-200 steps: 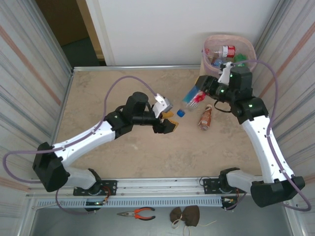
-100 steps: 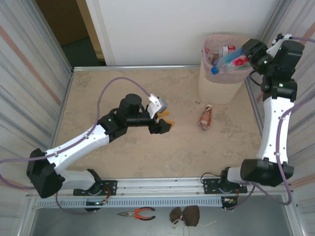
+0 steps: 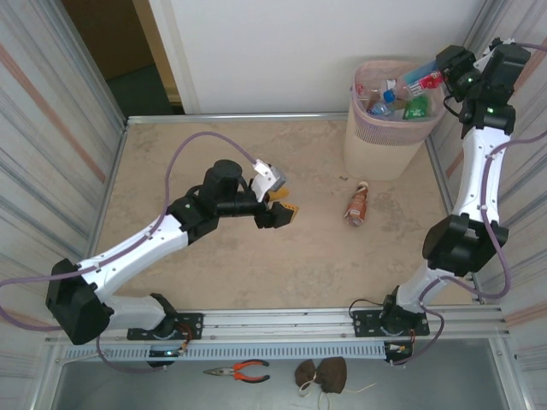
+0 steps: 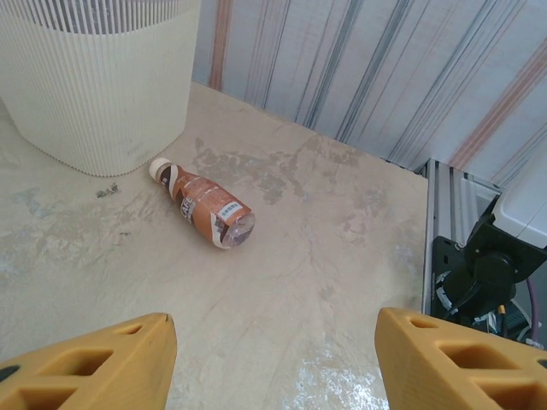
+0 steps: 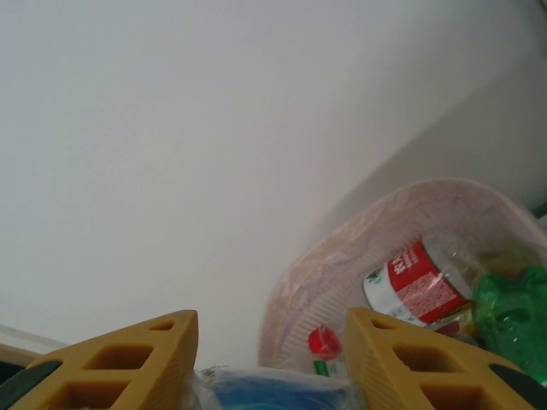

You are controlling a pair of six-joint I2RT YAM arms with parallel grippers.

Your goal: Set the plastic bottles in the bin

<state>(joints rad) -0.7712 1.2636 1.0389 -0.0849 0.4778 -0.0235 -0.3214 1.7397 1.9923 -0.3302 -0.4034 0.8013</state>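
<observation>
Half open and empty, the left pincer (image 3: 284, 207) hangs over the table (image 3: 171, 154); beyond it a brown bottle (image 3: 358, 203) lies on its side near the pink bin (image 3: 385, 145). At the far corner the right pincer (image 3: 437, 78) is clamped on a blue-labelled bottle (image 3: 417, 79) above the bin's mouth, other bottles (image 3: 380, 92) lying inside.
</observation>
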